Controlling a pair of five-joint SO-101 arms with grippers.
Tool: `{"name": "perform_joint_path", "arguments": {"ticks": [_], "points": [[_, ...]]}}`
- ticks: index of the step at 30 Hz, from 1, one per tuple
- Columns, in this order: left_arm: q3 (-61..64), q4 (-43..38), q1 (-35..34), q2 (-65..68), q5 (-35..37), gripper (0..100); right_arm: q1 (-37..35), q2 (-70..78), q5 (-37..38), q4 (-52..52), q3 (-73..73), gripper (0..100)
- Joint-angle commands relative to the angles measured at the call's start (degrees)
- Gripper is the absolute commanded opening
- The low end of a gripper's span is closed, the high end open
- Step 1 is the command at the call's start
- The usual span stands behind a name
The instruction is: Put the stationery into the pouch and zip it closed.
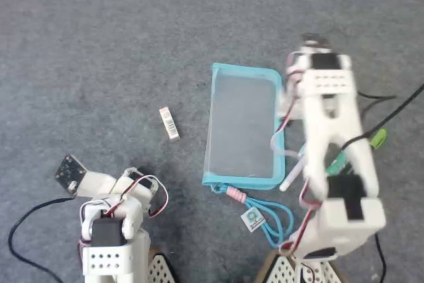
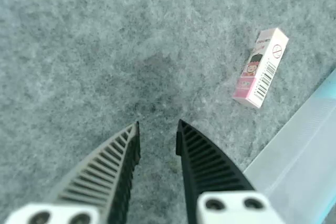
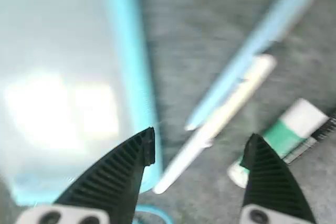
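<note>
Our left hand (image 2: 157, 125) is low over the counter (image 1: 99, 64), jaws a narrow gap apart, empty. Our right hand (image 3: 202, 137) is wide open, empty, above the white pen (image 3: 220, 119) and blue pen (image 3: 262, 30), just beside the pouch (image 1: 242, 124). The small pink box (image 1: 169, 123) lies on the pouch's other side. We judge nothing packed yet: all stationery and the zip are left
</note>
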Motion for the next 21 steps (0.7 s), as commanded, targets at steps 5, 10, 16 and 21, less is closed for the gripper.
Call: {"name": "perform_joint_path", "arguments": {"ticks": [5,10,16,21], "points": [[-0.75,-0.53,-0.44,0.09,-0.62,11,-19.38,-19.82,8.79,-5.23,18.99,25.7],[-0.75,-0.53,-0.44,0.09,-0.62,11,-29.93,-26.15,16.97,-6.99,28.75,25.7],[-0.75,-0.53,-0.44,0.09,-0.62,11,-35.82,-28.88,17.67,-9.45,35.16,25.6],[-0.75,-0.53,-0.44,0.09,-0.62,11,-39.34,-26.59,19.78,-16.84,42.73,25.6]]}}
